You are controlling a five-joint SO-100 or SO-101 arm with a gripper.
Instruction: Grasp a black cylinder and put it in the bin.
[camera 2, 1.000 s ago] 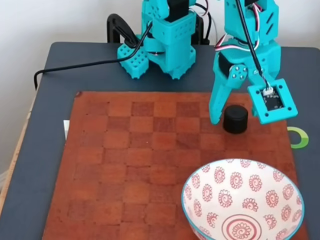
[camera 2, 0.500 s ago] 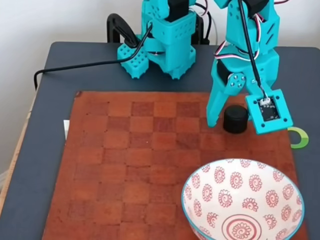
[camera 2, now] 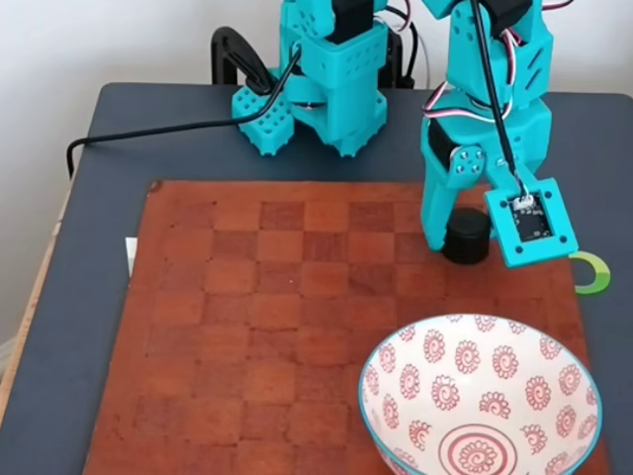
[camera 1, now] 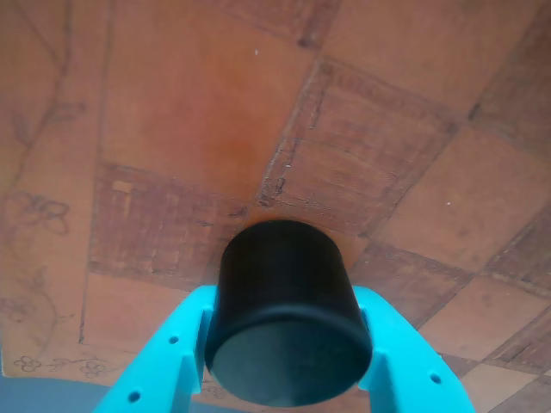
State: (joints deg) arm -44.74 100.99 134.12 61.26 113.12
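Observation:
The black cylinder (camera 2: pixel 466 237) stands upright on the right side of the checkered board (camera 2: pixel 277 317), near its far edge. My teal gripper (camera 2: pixel 463 240) reaches down over it, with one finger pressed against its left side and the other hidden behind the camera mount. In the other view the cylinder (camera 1: pixel 288 318) sits between both teal fingers (camera 1: pixel 168 357), which touch its sides. The gripper (camera 1: pixel 287 299) is shut on it. The cylinder rests on the board. The patterned bowl (camera 2: pixel 425 356) is in front of it, at the board's near right corner.
The arm's teal base (camera 2: pixel 326 79) and a black cable (camera 2: pixel 148 129) lie at the back of the dark table. A green ring (camera 2: pixel 591 272) sits right of the board, and a white slip (camera 2: pixel 130 255) at its left edge.
The left finger has swung inward from a small gap away until it touches the cylinder. The cylinder has stayed where it was.

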